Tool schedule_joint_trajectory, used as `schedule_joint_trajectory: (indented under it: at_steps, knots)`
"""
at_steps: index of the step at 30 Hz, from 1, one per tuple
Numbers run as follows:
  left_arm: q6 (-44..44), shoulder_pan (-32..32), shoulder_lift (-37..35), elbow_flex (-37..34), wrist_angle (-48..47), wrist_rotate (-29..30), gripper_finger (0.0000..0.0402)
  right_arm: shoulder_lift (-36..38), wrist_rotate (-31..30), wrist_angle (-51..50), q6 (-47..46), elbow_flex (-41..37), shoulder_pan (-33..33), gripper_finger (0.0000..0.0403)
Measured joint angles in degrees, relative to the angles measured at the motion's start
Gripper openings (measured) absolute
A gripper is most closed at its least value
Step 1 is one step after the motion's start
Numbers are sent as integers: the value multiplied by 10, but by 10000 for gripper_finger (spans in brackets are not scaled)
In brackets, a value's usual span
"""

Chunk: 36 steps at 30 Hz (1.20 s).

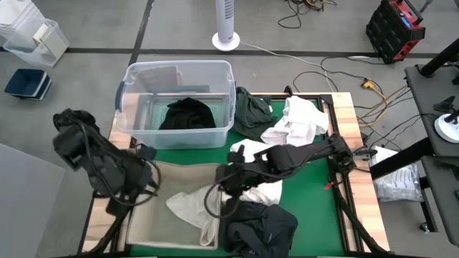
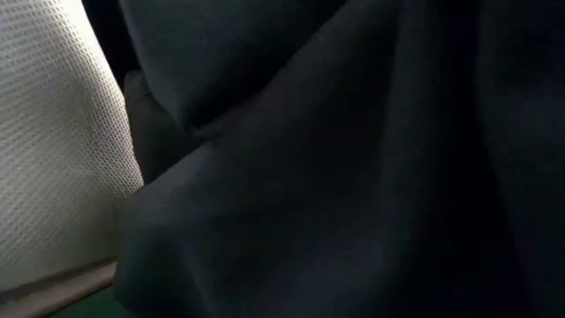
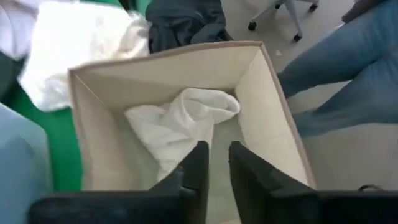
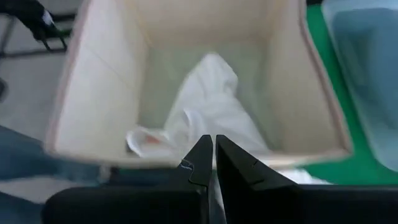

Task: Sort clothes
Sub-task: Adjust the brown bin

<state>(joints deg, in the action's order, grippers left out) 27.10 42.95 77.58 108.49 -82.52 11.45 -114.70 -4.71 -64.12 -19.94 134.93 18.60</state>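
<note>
Right gripper (image 4: 211, 152), jaws together, grips nothing above the beige bin (image 1: 147, 236). White garment (image 1: 190, 208): soft, light; pinch a raised fold.

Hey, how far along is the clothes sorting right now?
Partly done. A dark garment lies in the clear tub; a white garment lies in the beige bin. Neither gripper visibly holds anything. Left on the table: white clothes, a dark green piece, a black one.
</note>
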Motion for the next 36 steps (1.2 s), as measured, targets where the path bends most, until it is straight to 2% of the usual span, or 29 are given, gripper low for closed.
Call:
schedule_joint_trajectory:
  at_steps: [4, 7, 12, 18, 26, 36]
  knots:
    - [71, 9, -4, -53, 42, 0, 4, 40, -26, -54, 22, -1, 6, 12]
    - [112, 18, -4, -106, 100, -15, 5, 73, -46, -94, 37, -1, 11, 12]
    - [138, 49, 4, -210, 251, -35, 0, 128, -83, -127, 48, -1, 10, 12]
    - [272, 75, 19, -276, 281, -48, 0, 182, -103, -127, 76, -1, 11, 12]
    - [364, 88, 62, -291, 309, -96, 0, 220, -105, -130, 105, -2, 10, 12]
    - [380, 89, 148, -191, 316, -117, 0, 227, -105, -135, 138, -2, 10, 12]
